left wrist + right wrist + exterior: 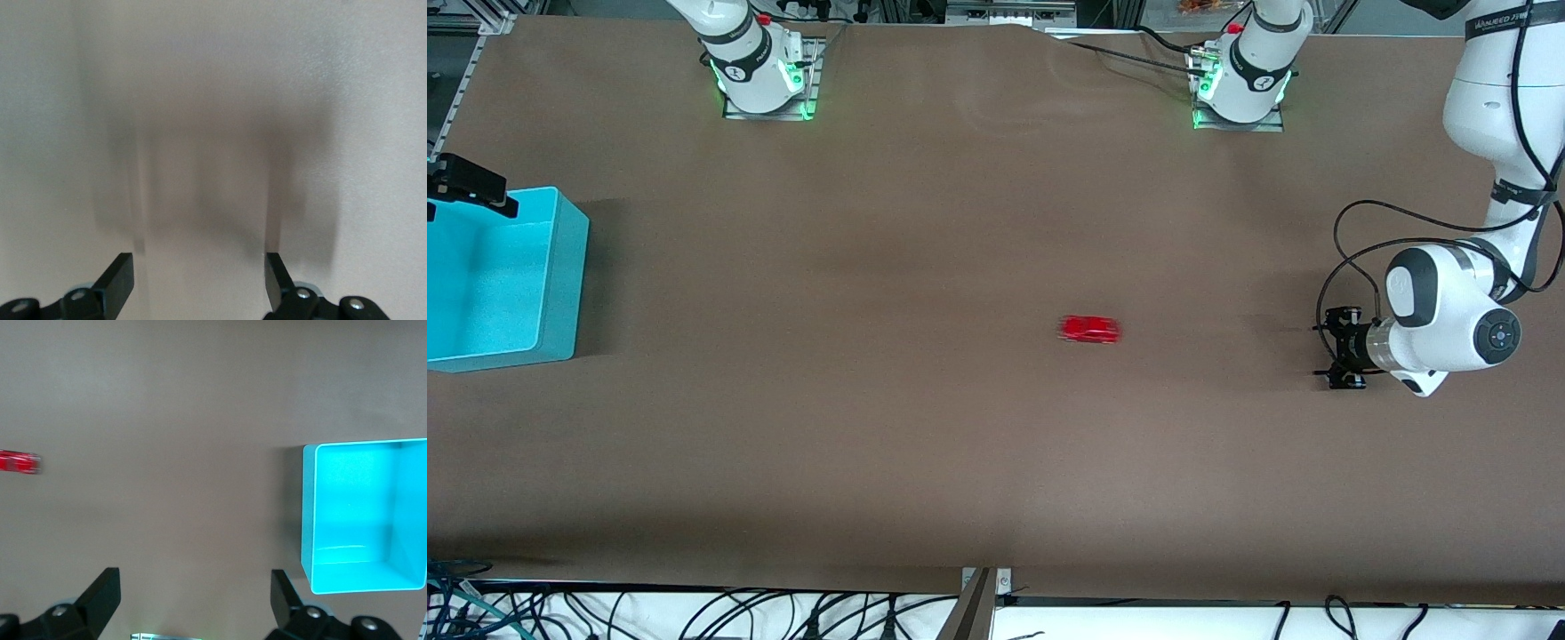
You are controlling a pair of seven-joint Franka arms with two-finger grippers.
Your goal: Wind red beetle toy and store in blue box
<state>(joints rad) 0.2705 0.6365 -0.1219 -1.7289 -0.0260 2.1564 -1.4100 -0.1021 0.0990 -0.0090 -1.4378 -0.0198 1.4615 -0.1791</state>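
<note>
The beetle (1089, 330) sits loose on the tabletop (925, 444), well apart from the open, empty left gripper (1323, 350) and not yet in the box (560, 267), which lies under the open, waiting right gripper (193, 590), so storing remains.

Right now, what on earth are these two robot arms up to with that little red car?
Neither arm is holding anything. The red beetle toy sits alone on the brown table, blurred as if rolling. The left gripper is low over the table at its own end, jaws open and empty. The right gripper, jaws open too, hangs near the blue box, which has nothing in it.
</note>
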